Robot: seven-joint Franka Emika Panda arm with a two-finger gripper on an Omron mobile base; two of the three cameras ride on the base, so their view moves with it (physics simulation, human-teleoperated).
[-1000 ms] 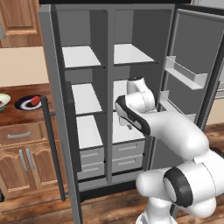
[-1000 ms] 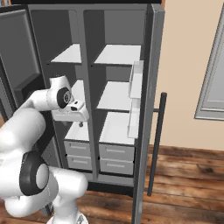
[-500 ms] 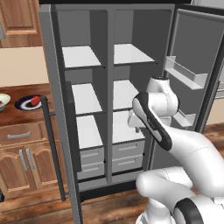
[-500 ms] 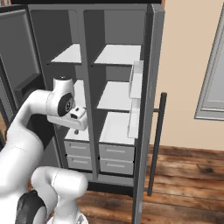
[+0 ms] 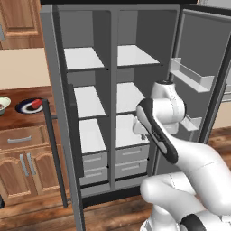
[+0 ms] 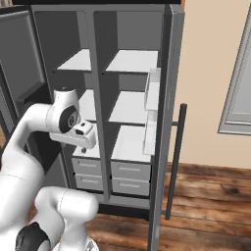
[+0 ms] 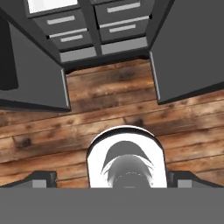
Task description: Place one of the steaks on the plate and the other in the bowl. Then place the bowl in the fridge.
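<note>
- The fridge (image 5: 113, 113) stands with both doors swung wide, its white shelves (image 5: 83, 57) and lower drawers (image 6: 130, 171) bare of any bowl.
- The gripper (image 6: 84, 143) hangs in front of the fridge's middle section, pointing down at the wooden floor (image 7: 109, 105); in the hand view the drawers sit toward 12 o'clock.
- Its jaws are spread wide and carry nothing.
- On the counter (image 5: 18, 119) at 9 o'clock in the left base view, the dark plate (image 5: 28, 106) holds a red steak (image 5: 36, 104).
- The pale bowl (image 5: 3, 104) sits just beside the plate, toward 9 o'clock of it; something reddish seems to lie inside, too small to be certain.
- Judged from this, the sorting of the steaks looks done or nearly so, and the step in hand is fetching the bowl for the fridge.
- The next move calls for swinging the arm, and likely the base, toward the counter, then gripping the bowl's rim and keeping it level.
</note>
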